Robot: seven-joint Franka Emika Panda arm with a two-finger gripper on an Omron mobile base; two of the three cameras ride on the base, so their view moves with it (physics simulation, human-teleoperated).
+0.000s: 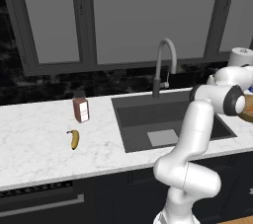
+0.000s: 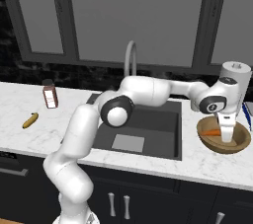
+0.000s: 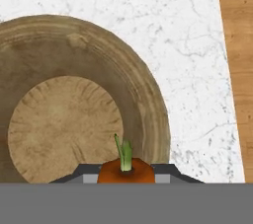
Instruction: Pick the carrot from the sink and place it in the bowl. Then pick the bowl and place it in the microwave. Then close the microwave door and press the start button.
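Note:
The tan wooden bowl (image 2: 239,143) stands on the marble counter right of the sink (image 2: 148,124). My gripper (image 2: 226,138) hangs inside the bowl, shut on the carrot (image 2: 211,132), whose orange body pokes out to the left of the fingers just above the bowl's floor. In the hand view the carrot (image 3: 125,169) is end-on with its green stub up, clamped between the dark fingertips (image 3: 170,172), and the bowl's wall (image 3: 143,94) spreads above it. At the left base view's right edge a sliver of the bowl (image 1: 247,114) peeks out behind my forearm. The microwave and its door are out of view.
The sink (image 1: 163,114) has a gooseneck faucet (image 1: 165,60) behind it. A banana (image 1: 74,139) and a brown bottle (image 1: 81,109) lie on the counter to the left. A white canister (image 2: 235,77) stands right behind the bowl. The counter edge and wooden floor (image 3: 239,70) are close beside the bowl.

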